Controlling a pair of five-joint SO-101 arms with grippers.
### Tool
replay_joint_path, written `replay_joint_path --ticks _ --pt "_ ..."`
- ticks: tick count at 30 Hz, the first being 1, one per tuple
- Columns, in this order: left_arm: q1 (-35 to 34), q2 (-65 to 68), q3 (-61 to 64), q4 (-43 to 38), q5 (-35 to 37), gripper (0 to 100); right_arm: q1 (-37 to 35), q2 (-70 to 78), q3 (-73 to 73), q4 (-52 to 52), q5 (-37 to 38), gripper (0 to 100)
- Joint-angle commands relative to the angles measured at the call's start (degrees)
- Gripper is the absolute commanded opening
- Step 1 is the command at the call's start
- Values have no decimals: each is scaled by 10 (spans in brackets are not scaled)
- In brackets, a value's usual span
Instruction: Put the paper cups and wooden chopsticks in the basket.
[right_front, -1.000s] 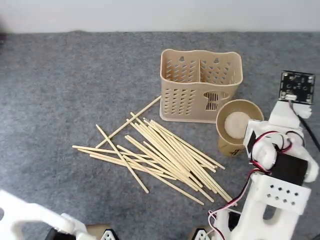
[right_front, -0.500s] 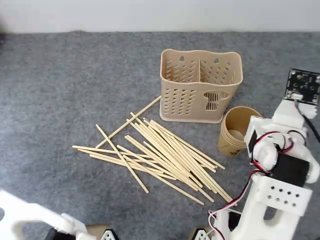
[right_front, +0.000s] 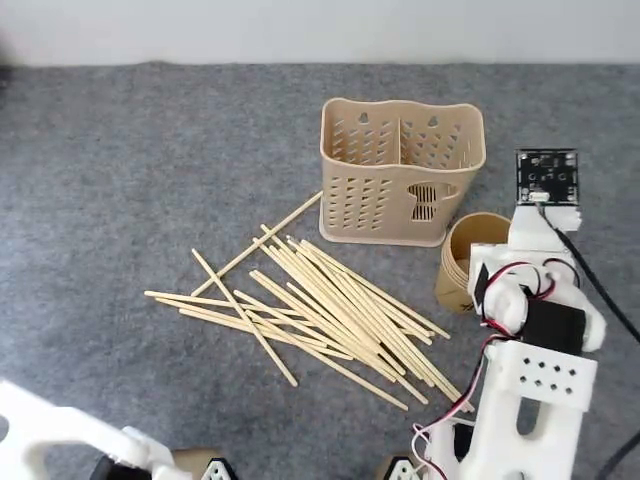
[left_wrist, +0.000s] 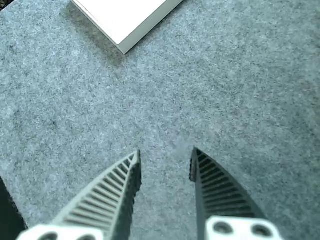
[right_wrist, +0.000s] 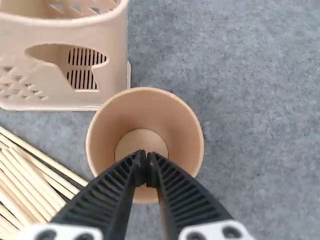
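- While the right gripper has its jaws pressed together, the cup stands directly below them.
- Cup judged light and crushable; pinch its rim wall gently.
- Left gripper: jaws spread, empty.

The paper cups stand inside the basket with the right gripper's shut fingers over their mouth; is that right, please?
Not quite: the right wrist view shows the paper cups standing beside the basket, not inside it. The right gripper, fingers shut, is over their mouth.
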Motion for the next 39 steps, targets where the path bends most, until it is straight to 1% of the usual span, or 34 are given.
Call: replay_joint_path --ticks 1,8,10,12,14,18,23,30,32,34,36,39 --pt "18 -8 -7 -10 1 160 0 -12 -4 -7 13 8" --pt "59 -8 15 -10 2 160 -6 -45 -4 9 14 27" --pt "68 -8 15 -10 4 160 -17 -49 -7 29 14 82" --pt "71 -8 15 -10 4 159 -47 -49 -7 57 14 148" --pt "74 -7 16 -10 4 158 -85 -45 -7 74 14 184" --pt "73 -7 31 -11 4 158 -134 -16 -7 55 11 160" --pt "69 -7 43 -13 3 158 -135 61 -8 3 13 158" --pt "73 -7 68 -13 4 158 -134 164 -9 -29 14 150" --pt "73 -7 81 -14 4 158 -134 166 -9 -28 14 99" --pt "73 -7 88 -14 4 159 -134 158 -15 -28 14 4" --pt "73 -7 94 -14 4 159 -128 146 -24 -23 15 26" --pt "74 -7 106 -14 4 159 -105 125 -46 -24 16 8"
